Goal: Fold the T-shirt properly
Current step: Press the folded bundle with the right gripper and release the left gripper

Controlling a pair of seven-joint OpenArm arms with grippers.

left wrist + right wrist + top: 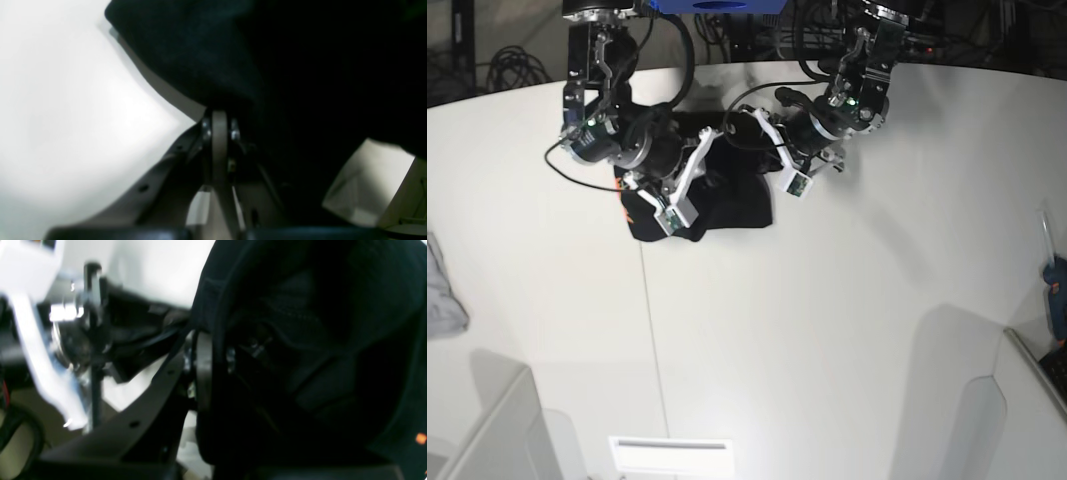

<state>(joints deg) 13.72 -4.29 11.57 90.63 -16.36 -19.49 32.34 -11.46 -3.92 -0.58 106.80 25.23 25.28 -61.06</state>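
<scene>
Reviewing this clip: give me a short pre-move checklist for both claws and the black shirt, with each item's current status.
1. Left claw closed on the black cloth T-shirt: ok, the cloth bunches right at its tips in the left wrist view.
2. Right claw holding cloth: ok, the black fabric sits right in its fingers in the right wrist view.
3. Shirt compactly gathered: ok, it lies as a small bundle between both arms on the white table.
4. Fold edges aligned: cannot tell, the arms cover much of the shirt.
5. Small grey cloth clear of the work: ok, it lies far off at the table edge.
</scene>
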